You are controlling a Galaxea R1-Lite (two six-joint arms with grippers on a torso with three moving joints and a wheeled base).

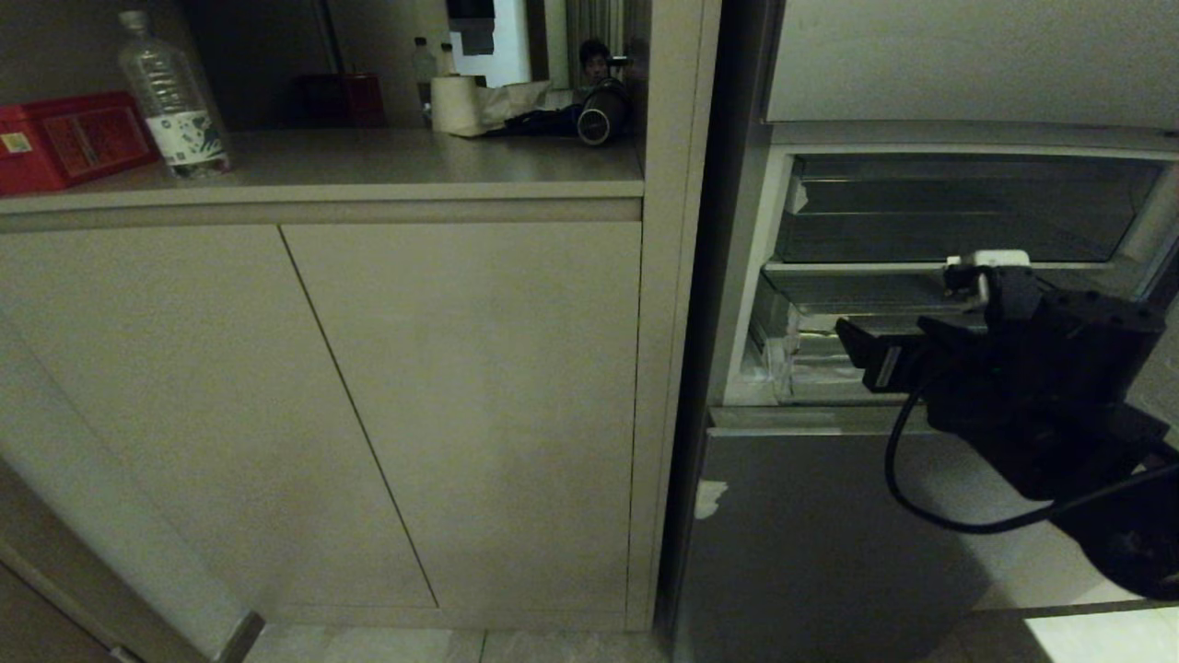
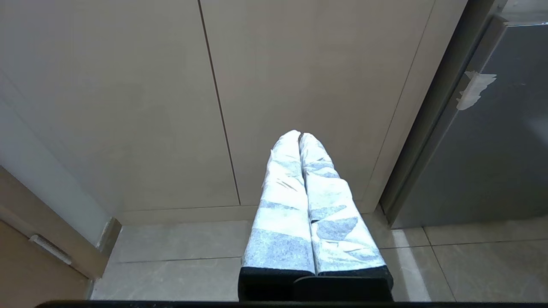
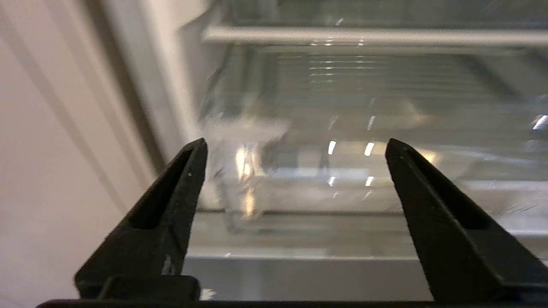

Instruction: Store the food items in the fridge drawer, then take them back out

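Right gripper (image 3: 295, 145): raised in front of the open fridge compartment, both black fingers (image 3: 171, 205) spread wide, nothing between them; pointed at the fridge drawer (image 3: 342, 128).

Fridge drawer (image 1: 811, 354): clear plastic bin, ribbed floor, seated in the compartment above the grey door panel (image 1: 811, 534); contents cannot be made out.

Left gripper (image 2: 299, 137): low beside the cabinet doors (image 2: 299, 64), 2 tape-wrapped fingers (image 2: 282, 205) pressed together, holding nothing, over the tiled floor (image 2: 180, 256).

Counter (image 1: 368, 166), left of fridge: 1 water bottle (image 1: 175, 97), 1 red box (image 1: 69, 138), 1 paper roll (image 1: 456, 103). A person is seated far behind.
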